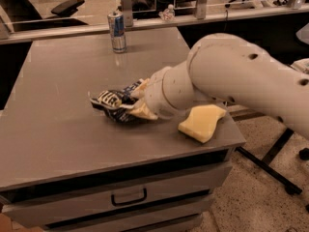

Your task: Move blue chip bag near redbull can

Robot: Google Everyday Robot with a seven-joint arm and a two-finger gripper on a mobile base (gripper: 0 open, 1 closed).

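The blue chip bag (112,103), crinkled dark-blue foil with white lettering, sits at the middle of the grey table (63,76). My gripper (140,100) reaches in from the right on a thick white arm. Its cream fingers (143,112) close on the bag's right end, one above and one below. The bag looks slightly raised off the surface. The redbull can (116,31) stands upright at the table's far edge, well beyond the bag.
A pale yellow wavy sponge (202,123) lies near the table's right front corner, just under my arm. A small clear bottle (168,13) stands on the ledge behind the table. Drawers (129,197) are below the tabletop. Office chairs stand in the background.
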